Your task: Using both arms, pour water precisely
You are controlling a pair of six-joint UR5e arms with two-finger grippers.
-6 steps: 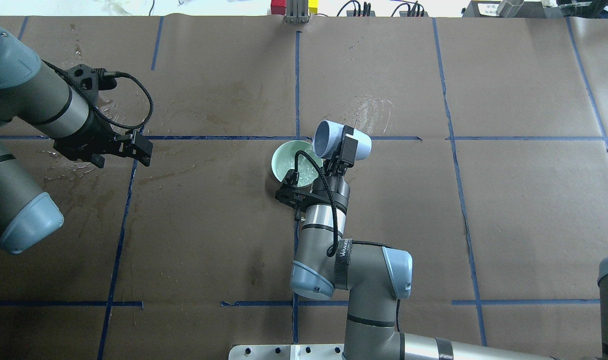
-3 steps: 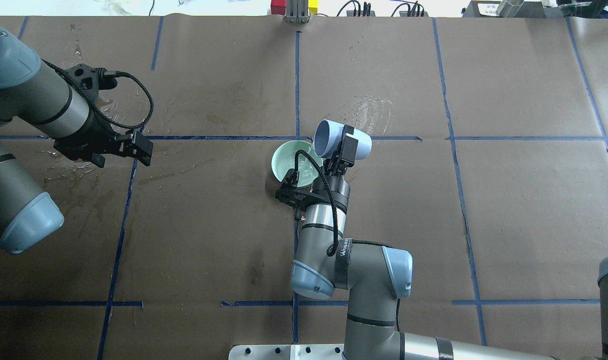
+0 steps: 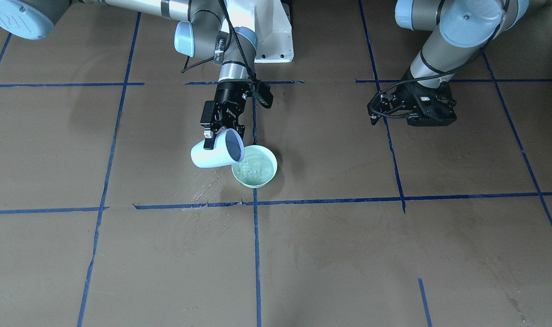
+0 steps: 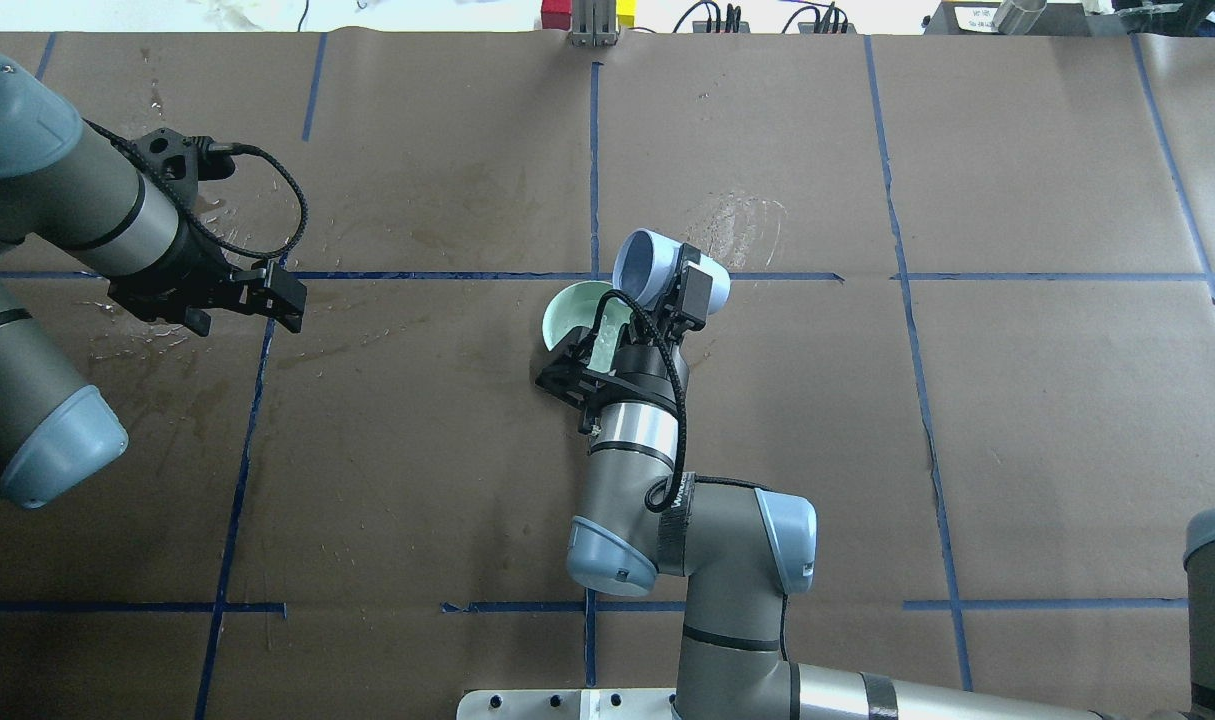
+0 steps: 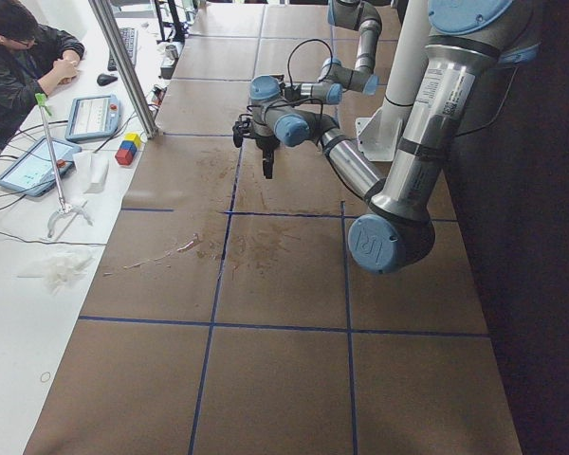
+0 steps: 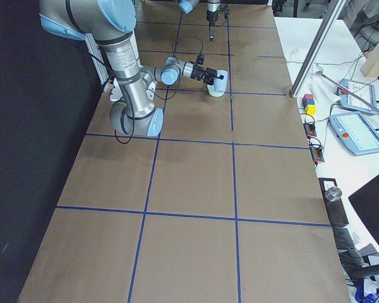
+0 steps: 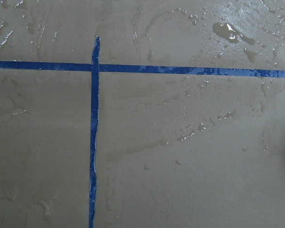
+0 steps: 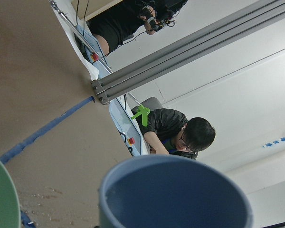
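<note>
My right gripper is shut on a light blue cup, held tilted on its side with its mouth over the edge of a pale green bowl. The bowl holds rippled water and sits on the brown paper by a blue tape crossing. The cup lies to the bowl's left in the front-facing view, under the gripper. The right wrist view shows the cup's rim and the bowl's edge. My left gripper hovers low, far to the left, open and empty.
Brown paper with blue tape lines covers the table. Wet patches lie under the left gripper and beyond the bowl. Coloured blocks and a metal post stand at the far edge. Operators sit there with tablets.
My right wrist has swung a little to the left, carrying the cup left and farther away, and now covers more of the bowl. The left arm has not moved.
</note>
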